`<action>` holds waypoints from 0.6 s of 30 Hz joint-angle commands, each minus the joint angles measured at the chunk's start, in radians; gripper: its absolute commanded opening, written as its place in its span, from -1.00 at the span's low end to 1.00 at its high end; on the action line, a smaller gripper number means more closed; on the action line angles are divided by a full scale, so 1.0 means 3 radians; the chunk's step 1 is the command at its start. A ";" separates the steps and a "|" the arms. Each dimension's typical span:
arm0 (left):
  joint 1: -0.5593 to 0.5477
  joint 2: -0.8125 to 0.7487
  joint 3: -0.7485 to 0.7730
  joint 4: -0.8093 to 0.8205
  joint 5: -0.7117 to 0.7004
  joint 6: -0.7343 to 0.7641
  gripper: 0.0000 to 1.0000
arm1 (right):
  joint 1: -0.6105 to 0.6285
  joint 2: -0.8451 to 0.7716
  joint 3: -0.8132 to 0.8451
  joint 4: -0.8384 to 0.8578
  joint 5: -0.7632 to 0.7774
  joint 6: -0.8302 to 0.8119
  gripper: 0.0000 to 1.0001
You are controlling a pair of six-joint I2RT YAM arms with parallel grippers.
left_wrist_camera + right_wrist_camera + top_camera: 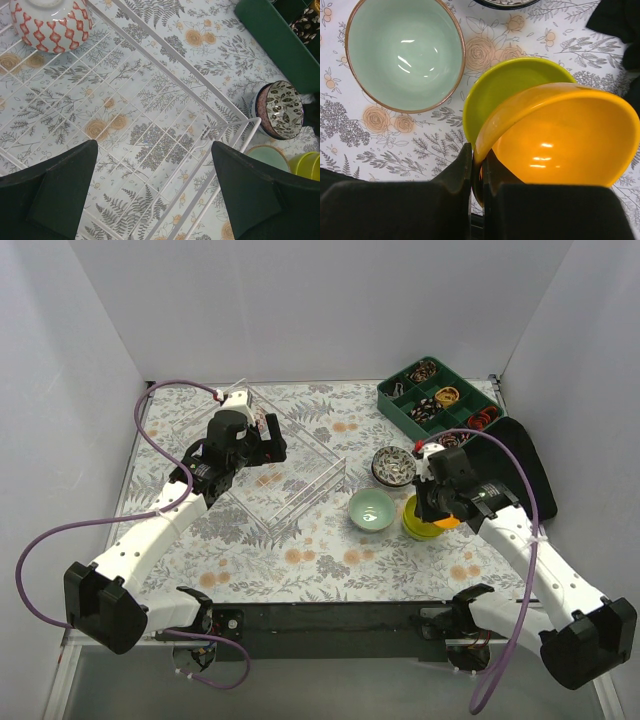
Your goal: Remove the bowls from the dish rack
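Over yellow-green bowl (510, 82), glossy orange bowl (565, 140), apparently tilted, in right hand (477, 172)

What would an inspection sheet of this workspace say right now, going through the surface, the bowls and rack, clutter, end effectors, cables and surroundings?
Surface: floral cover across the table.
Job's things: dish rack holds a red-patterned bowl; outside the rack, a mint bowl, a dark leaf-patterned bowl and a yellow-green bowl stand on the cover; the orange bowl is held above the yellow-green one.
Clutter: green compartment tray with small items; black cloth at the right.
End effectors: left end effector open over the rack; right end effector pinching the orange bowl's rim.
Cables: purple cables loop off both arms.
Surroundings: white walls; nothing else seen.
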 commanded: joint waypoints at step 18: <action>-0.0002 0.0046 0.0094 -0.0042 0.0046 0.0063 0.96 | -0.0070 0.0066 -0.0057 0.0358 -0.0367 -0.0022 0.24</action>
